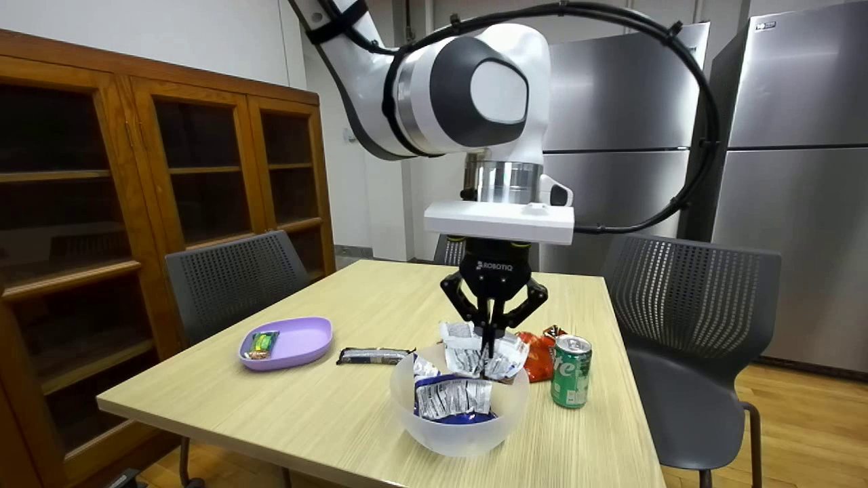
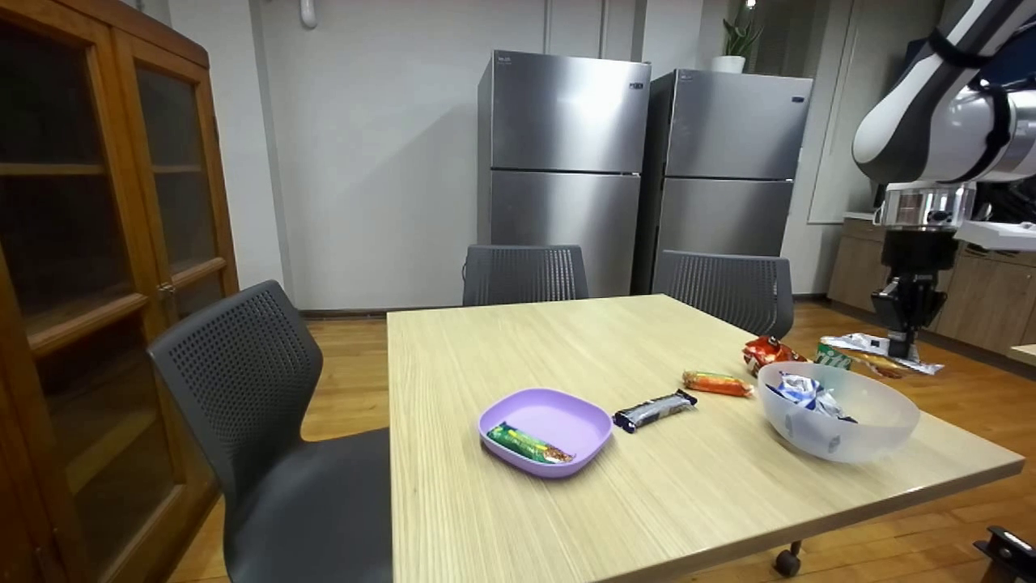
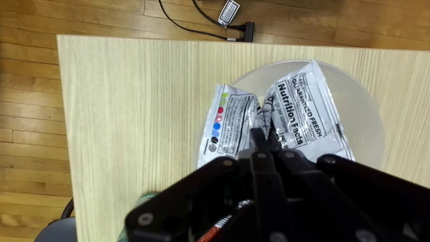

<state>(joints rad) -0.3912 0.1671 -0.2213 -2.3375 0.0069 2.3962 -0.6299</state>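
Tightly between the jaws, a white packet, its lower part hidden in the wrist view

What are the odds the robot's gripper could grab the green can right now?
Probably not: the gripper is shut on a white packet, though the green can stands upright beside the bowl, its top seemingly uncovered.

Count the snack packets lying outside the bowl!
4: green packet on the purple plate, silver packet beside it, orange packet and red packet near the bowl; more may hide.
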